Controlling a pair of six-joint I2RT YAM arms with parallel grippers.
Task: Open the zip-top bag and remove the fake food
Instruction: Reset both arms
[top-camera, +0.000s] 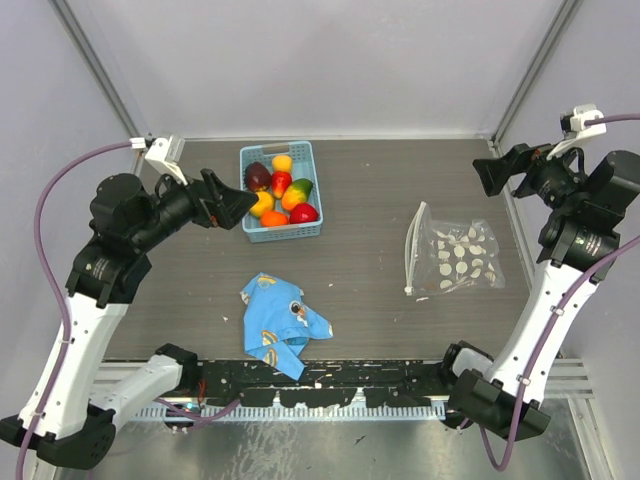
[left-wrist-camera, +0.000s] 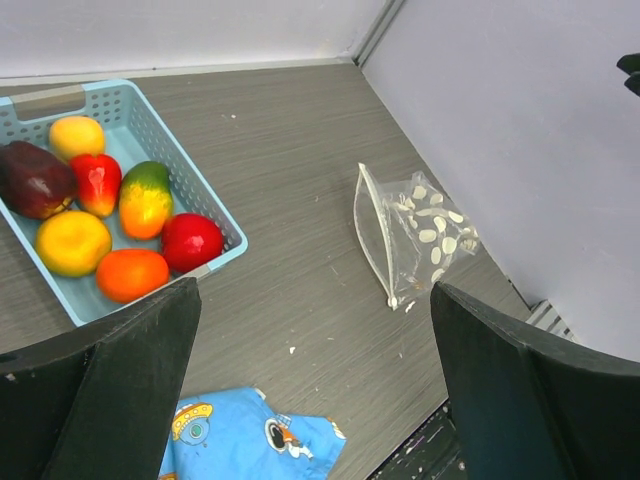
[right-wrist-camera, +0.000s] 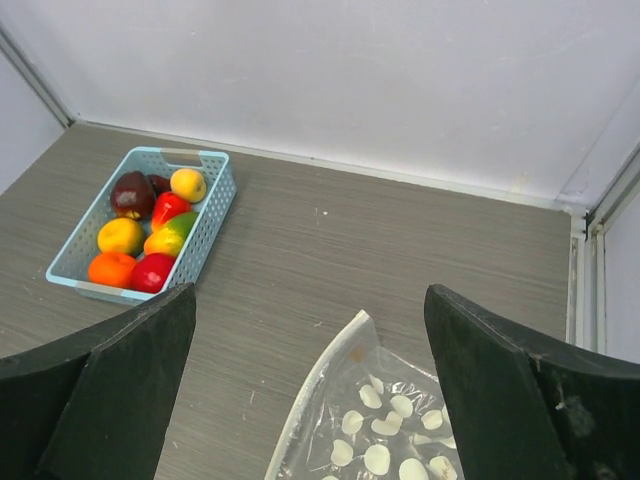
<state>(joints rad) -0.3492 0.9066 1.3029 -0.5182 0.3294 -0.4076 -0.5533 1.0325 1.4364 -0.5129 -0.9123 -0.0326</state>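
Note:
The zip-top bag (top-camera: 455, 255) lies flat, with round white pieces inside, on the table at the right, zip strip on its left edge; it also shows in the left wrist view (left-wrist-camera: 410, 232) and the right wrist view (right-wrist-camera: 375, 435). The fake food (top-camera: 280, 192) lies in a light blue basket (top-camera: 312, 225) at the back left; it also shows in the left wrist view (left-wrist-camera: 120, 215) and the right wrist view (right-wrist-camera: 145, 235). My left gripper (top-camera: 235, 205) is open and empty beside the basket. My right gripper (top-camera: 490, 175) is open and empty, raised above the bag's far side.
A blue cartoon-print cloth (top-camera: 280, 322) lies crumpled near the front edge, left of centre; it also shows in the left wrist view (left-wrist-camera: 250, 440). Grey walls enclose the table on three sides.

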